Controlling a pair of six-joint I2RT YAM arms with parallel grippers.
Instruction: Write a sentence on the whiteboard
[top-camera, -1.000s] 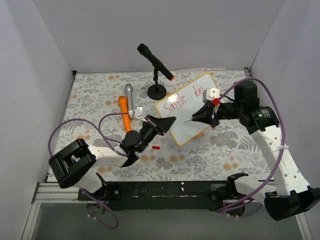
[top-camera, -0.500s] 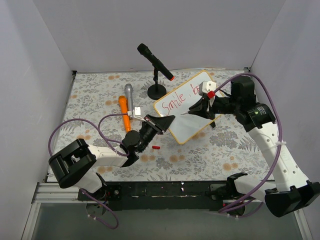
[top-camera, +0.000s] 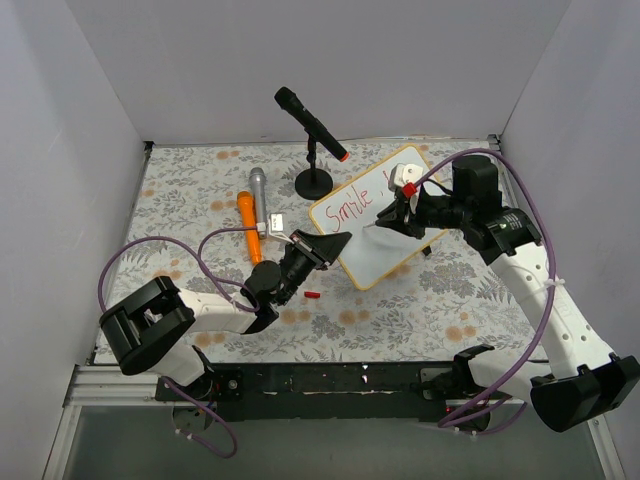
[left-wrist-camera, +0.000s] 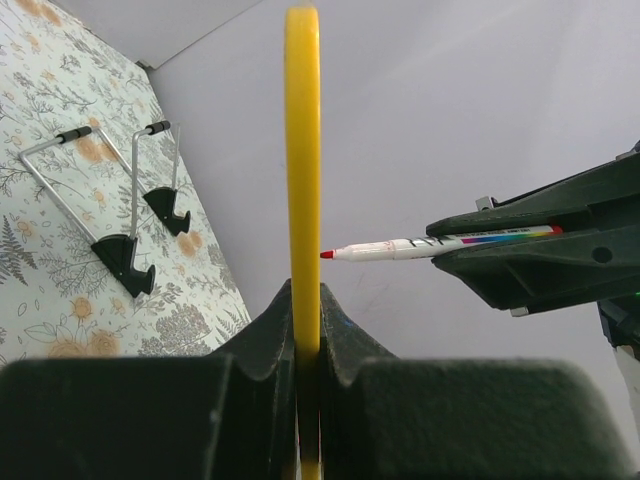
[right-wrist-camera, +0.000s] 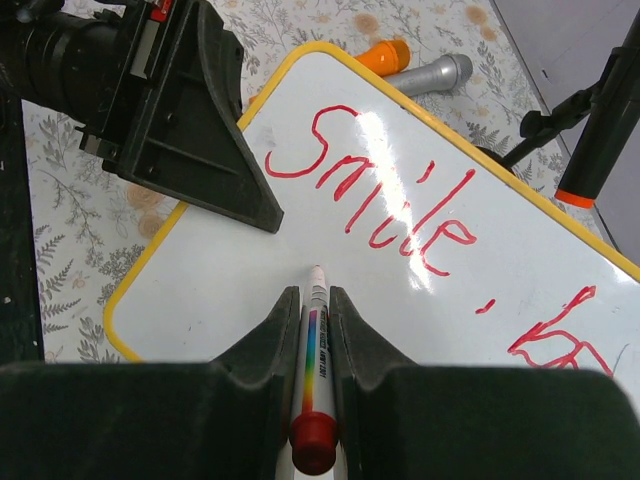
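Since the earlier frame the right gripper (top-camera: 398, 214) has shifted slightly to the left over the whiteboard (top-camera: 385, 255). It has also moved a bit toward the far edge of the desk (top-camera: 180, 180). The board itself has barely shifted.

The whiteboard is held up off the desk, tilted, over the centre-right part. Its long axis runs from near-left to the far-right corner. The sentence (right-wrist-camera: 400, 215) so far reads approx. "Smile , be" in red, w/ the last word cut off by the frame edge. It's all one line, and the strip under it is blank.

The left gripper (left-wrist-camera: 303, 300) is clamped on the board's yellow rim at its near-left end. The right gripper is closed round a marker (right-wrist-camera: 315, 345), red tip aimed at the blank strip just under the "S". My read: line two starts here, so the next move is fwd onto the face, then along the long axis away from the left gripper.

The right wrist view gives tip position vs. the words but no depth. The left wrist view has the board edge-on and shows the tip just short of the face, not touching. The top and right wrist views show the mic stand (top-camera: 314, 183) behind the board; only the top view shows a red cap (top-camera: 311, 296) lying near the left gripper.
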